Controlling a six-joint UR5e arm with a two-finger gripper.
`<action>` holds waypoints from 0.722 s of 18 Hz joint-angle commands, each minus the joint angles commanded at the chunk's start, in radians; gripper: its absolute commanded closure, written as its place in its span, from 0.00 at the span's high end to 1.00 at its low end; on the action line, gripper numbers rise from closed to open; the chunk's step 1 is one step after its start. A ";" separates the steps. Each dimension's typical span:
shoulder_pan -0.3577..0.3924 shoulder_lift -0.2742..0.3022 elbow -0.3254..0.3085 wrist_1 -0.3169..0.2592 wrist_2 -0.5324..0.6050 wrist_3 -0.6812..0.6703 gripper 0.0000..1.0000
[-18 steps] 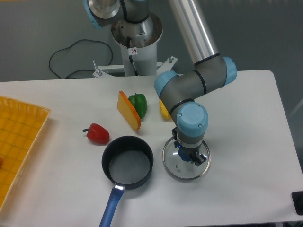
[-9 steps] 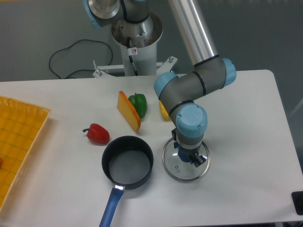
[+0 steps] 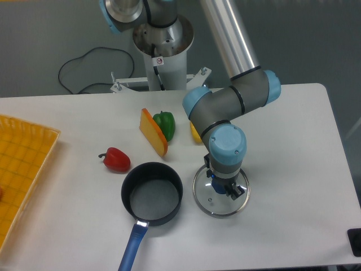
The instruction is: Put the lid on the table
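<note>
The lid (image 3: 211, 202), a clear glass disc with a silver rim and a blue knob, sits low over or on the white table (image 3: 293, 169), just right of the black saucepan (image 3: 152, 195). I cannot tell whether it touches the table. My gripper (image 3: 223, 186) points straight down over the lid's centre and appears shut on the blue knob. The arm's wrist hides most of the fingers and the knob.
The saucepan's blue handle (image 3: 131, 251) points toward the front edge. A red pepper (image 3: 116, 160), an orange wedge (image 3: 153, 132), a green pepper (image 3: 164, 124) and a yellow item (image 3: 195, 132) lie behind. A yellow gridded tray (image 3: 22, 164) is at the left.
My gripper and the lid have hardly moved. Nothing else has moved.
</note>
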 joint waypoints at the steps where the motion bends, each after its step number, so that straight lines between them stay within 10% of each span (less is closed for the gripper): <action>1: 0.000 0.000 0.000 0.000 0.000 0.000 0.67; 13: -0.002 -0.002 0.000 0.002 0.003 0.002 0.78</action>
